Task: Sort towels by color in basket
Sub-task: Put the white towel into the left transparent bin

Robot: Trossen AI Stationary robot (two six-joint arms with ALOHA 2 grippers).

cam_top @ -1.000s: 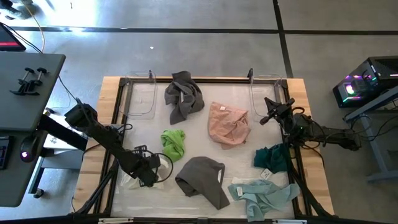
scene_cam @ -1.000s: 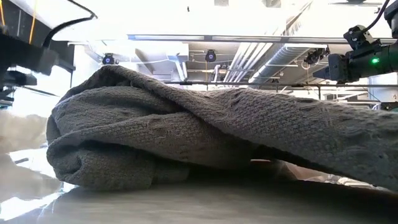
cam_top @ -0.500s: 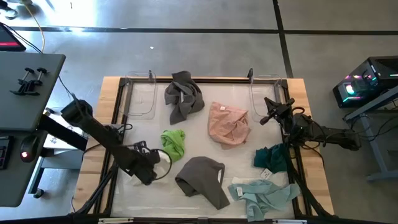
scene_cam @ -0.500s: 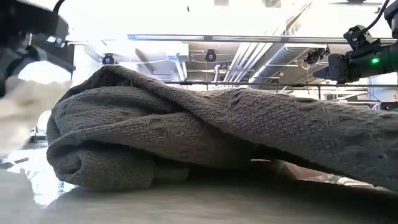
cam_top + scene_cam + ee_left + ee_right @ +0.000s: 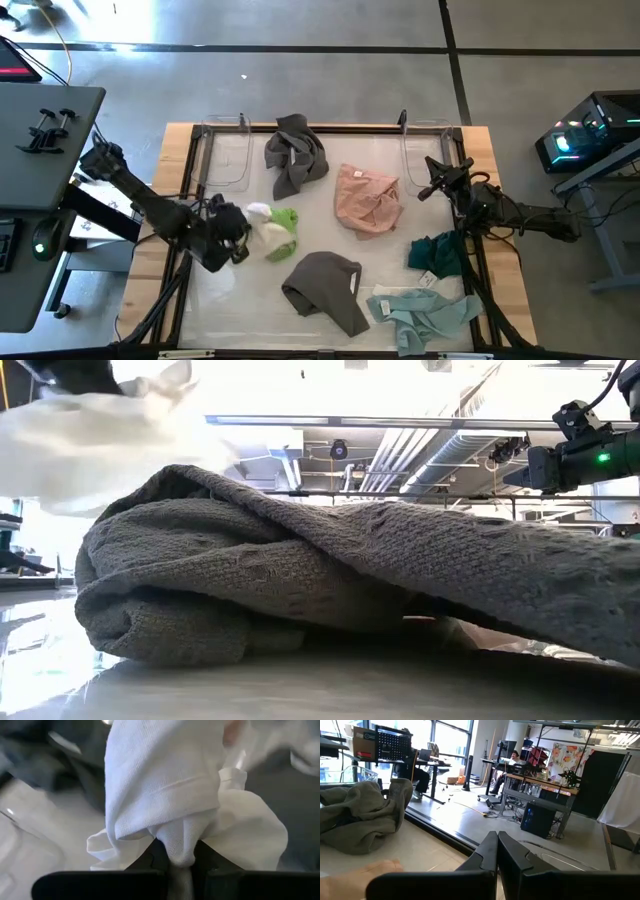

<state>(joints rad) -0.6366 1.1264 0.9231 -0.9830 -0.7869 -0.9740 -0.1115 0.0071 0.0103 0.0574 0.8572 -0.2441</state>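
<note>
One cloth is in hand: the left gripper (image 5: 176,857) is clenched on a fold of the cream towel (image 5: 170,795), which hangs bunched just ahead of its fingers, and in the high view that towel (image 5: 262,222) sits lifted beside the lime green towel (image 5: 283,235). This looks like the carry stage of a sort. The next move calls for swinging the towel in the gripper toward one of the clear bins (image 5: 228,155) at the table's far edge (which bin suits cream I cannot tell), then letting go. The right gripper (image 5: 496,851) waits, fingers pressed together on nothing, with the pink towel (image 5: 367,200) near it.
</note>
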